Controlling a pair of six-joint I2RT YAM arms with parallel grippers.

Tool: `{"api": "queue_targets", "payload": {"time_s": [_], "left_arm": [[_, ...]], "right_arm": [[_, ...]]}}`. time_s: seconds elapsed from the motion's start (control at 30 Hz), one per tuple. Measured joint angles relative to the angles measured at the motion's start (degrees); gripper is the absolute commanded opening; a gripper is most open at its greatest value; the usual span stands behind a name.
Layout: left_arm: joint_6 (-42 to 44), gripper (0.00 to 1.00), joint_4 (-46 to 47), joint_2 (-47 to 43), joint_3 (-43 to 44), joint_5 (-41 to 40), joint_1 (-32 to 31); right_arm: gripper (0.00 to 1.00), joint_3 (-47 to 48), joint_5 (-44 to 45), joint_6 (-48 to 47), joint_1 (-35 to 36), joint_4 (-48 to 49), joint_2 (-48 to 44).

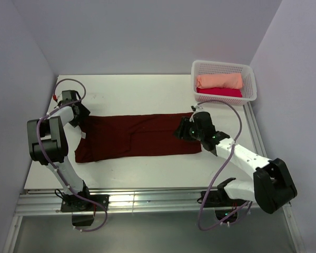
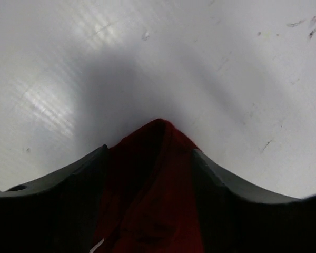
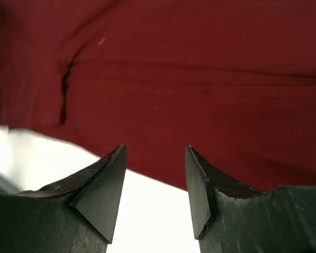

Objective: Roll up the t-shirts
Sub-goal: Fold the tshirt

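The dark maroon t-shirt (image 1: 137,137) lies folded into a long strip across the middle of the table, with a small grey label (image 1: 83,135) near its left end. My left gripper (image 1: 80,119) is low at the shirt's far left corner. In the left wrist view its fingers (image 2: 95,174) stand apart with a peak of the maroon shirt (image 2: 158,179) between them. My right gripper (image 1: 182,129) is over the shirt's right end, open and empty. In the right wrist view the maroon shirt (image 3: 189,84) lies just beyond the fingertips (image 3: 108,184).
A white mesh basket (image 1: 250,79) stands at the back right, holding a rolled peach shirt (image 1: 218,80) and a rolled crimson shirt (image 1: 218,92). Purple walls close in the left, back and right. A metal rail (image 1: 147,199) runs along the near table edge.
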Motion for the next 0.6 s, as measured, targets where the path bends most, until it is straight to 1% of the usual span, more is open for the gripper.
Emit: {"api": "queue_targets", "payload": {"time_s": [0.1,0.2,0.43,0.6], "left_arm": [[-0.5,0.74,-0.4,-2.1,-2.0,-1.4,0.0],[-0.9,0.75,-0.7,-5.8,-4.7,-2.8,0.0],[-4.1,0.76,0.0,-18.2,-13.2,-4.1,0.1],[-6.7,0.74,-0.1,-22.4,-17.4,-4.1,0.1]], "right_arm": [[0.57,-0.3,3.3,1.0,-2.1,-1.2,-2.0],[0.56,-0.3,5.7,2.1,-3.7,-2.5,-1.9],[0.55,-0.3,8.8,4.8,-7.0,-5.0,0.6],[0.55,-0.2,14.1,6.6,-7.3,-9.4,2.0]]}}
